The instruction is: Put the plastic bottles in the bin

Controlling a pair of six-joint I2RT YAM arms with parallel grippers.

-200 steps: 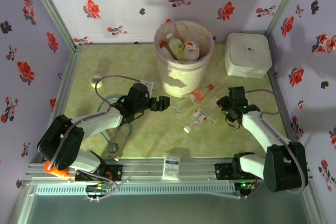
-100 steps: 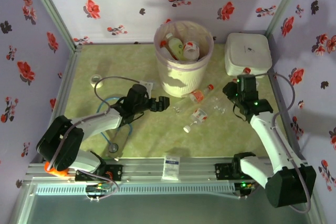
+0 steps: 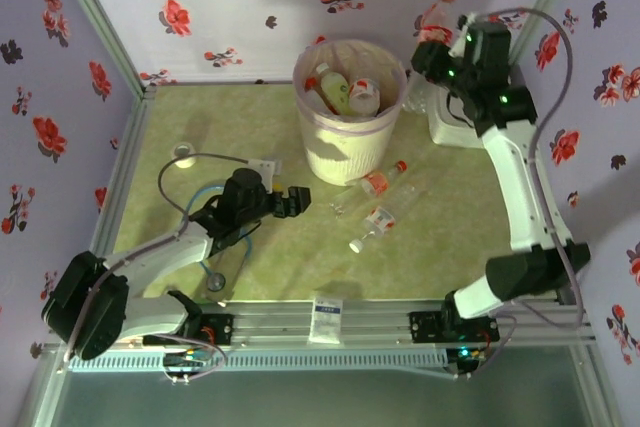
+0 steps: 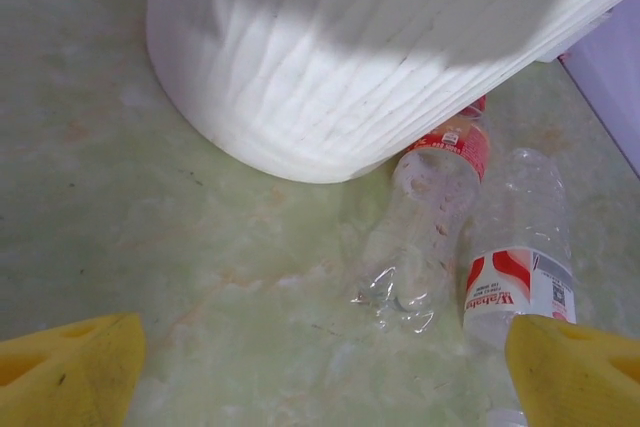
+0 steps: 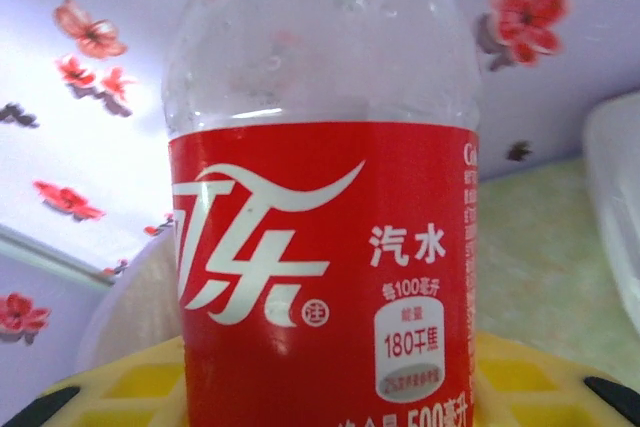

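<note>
Right gripper (image 3: pixel 433 53) has lifted bottle (image 3: pixel 434 23) beside bin (image 3: pixel 345 155).

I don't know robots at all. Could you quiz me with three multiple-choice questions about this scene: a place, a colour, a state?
1. Where is the bottle in the right gripper? A in the bin; B raised in the air; C lying on the table.
2. Its label is: A red; B green; C black.
3. The left gripper is: A open; B shut on a bottle; C shut on a cup.
B, it hangs beside the bin; A, the wrist view shows red; A, its fingers stand wide apart.
</note>
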